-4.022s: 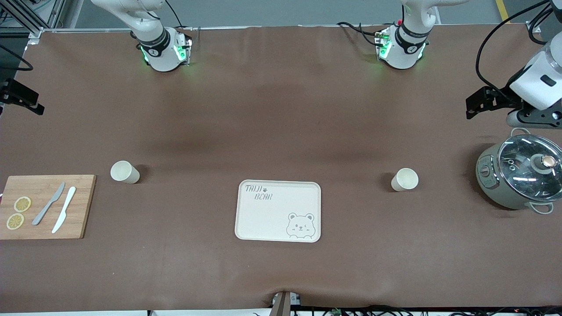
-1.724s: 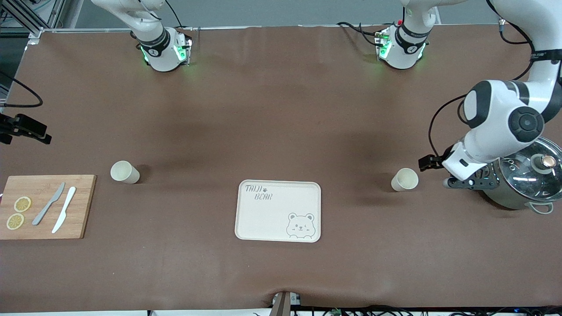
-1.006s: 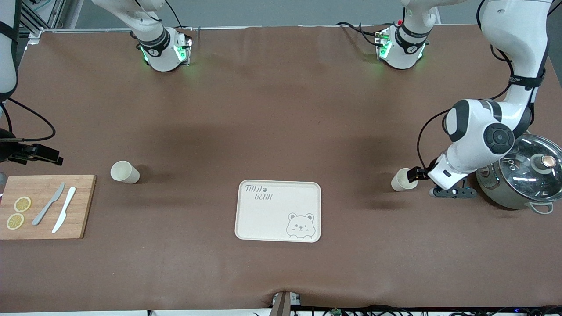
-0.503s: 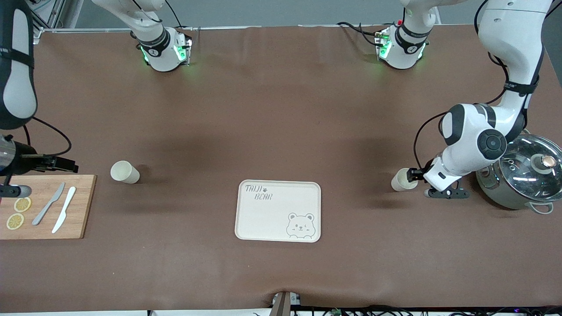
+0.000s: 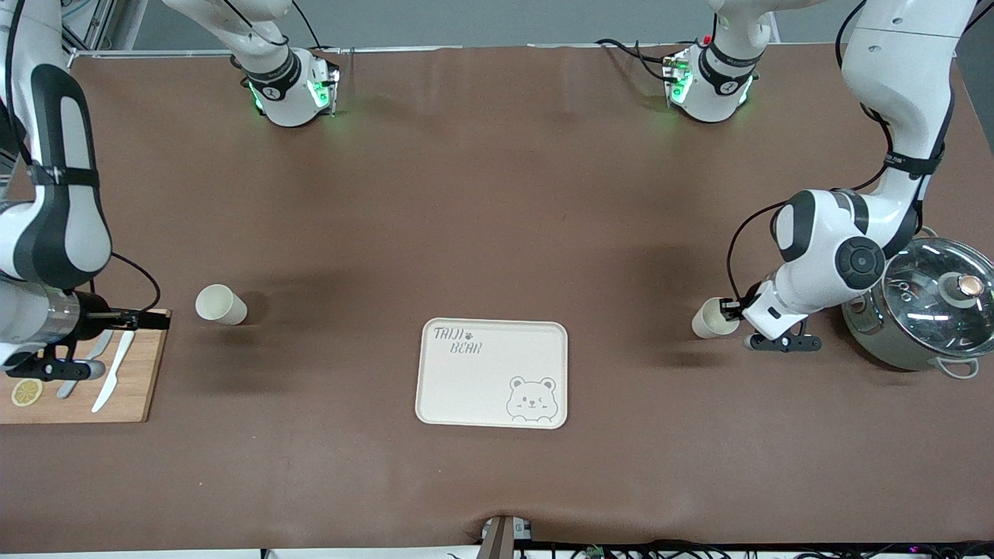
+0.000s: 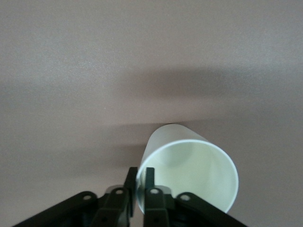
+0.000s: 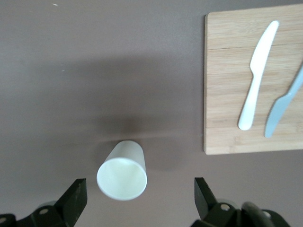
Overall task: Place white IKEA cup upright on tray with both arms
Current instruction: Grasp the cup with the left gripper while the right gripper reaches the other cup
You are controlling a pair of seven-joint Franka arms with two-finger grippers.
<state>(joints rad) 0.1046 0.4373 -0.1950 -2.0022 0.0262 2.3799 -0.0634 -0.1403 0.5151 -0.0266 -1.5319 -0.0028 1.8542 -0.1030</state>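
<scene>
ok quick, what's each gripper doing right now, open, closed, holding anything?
Left gripper: shut on the rim of the white cup beside the pot.
Right gripper: open, holding nothing, over the cutting board, short of the other white cup.

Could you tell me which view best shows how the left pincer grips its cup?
The left wrist view: the left pincer pinches the cup by its rim, one finger inside, one outside. The front view shows the pincer at the cup, grip unclear. The right wrist view omits both.
</scene>
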